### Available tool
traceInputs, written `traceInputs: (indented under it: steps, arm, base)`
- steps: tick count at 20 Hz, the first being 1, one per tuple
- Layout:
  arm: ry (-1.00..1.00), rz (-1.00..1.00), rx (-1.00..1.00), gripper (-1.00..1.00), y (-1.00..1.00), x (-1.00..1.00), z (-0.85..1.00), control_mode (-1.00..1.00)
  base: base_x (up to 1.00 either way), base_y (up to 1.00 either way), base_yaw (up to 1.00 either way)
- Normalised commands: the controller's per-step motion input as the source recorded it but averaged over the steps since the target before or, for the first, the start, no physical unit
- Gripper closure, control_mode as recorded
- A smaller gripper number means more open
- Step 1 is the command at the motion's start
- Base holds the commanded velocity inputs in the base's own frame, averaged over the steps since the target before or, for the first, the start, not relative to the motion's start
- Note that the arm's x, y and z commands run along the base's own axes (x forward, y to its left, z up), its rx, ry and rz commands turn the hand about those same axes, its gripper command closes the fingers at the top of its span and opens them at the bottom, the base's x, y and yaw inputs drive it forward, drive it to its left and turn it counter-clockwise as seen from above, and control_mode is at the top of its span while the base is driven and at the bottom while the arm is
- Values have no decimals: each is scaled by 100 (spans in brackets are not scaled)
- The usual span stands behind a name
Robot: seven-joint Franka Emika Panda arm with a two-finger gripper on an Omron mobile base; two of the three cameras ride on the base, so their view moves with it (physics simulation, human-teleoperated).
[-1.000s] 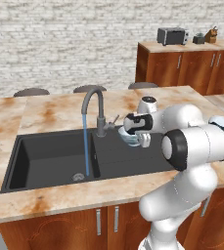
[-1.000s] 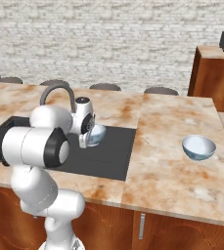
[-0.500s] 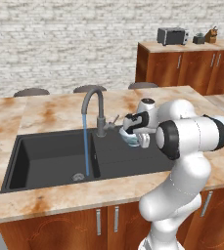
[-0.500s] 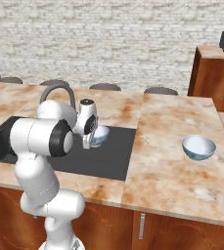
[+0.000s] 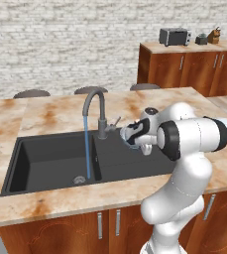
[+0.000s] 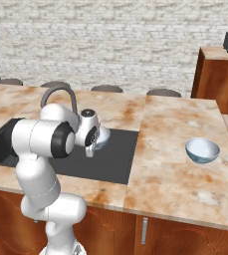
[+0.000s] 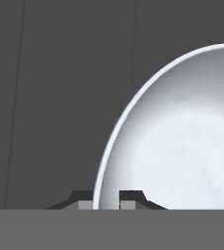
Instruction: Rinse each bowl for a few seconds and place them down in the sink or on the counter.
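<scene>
Bowl (image 7: 182, 136) rim between fingertips (image 7: 131, 197) | gripper (image 7: 106, 200) jaws narrow, pinching rim | held above sink (image 5: 50, 158) drainboard, clear of water stream

no legible text or labels anywhere

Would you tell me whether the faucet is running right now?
On: a blue stream falls from the faucet spout into the sink basin.
</scene>
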Motion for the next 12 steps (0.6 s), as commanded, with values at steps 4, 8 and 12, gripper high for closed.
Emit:
traceInputs:
  steps: [4, 8, 12]
  arm:
    - [-5, 0, 0, -100, 6, 4, -27, -100]
    - [-1, 0, 0, -100, 1, 13, 5, -100]
    - [0, 1, 0, -100, 0, 6, 20, -100]
  base:
    - [0, 0, 0]
    - [0, 0, 0]
    - [0, 0, 0]
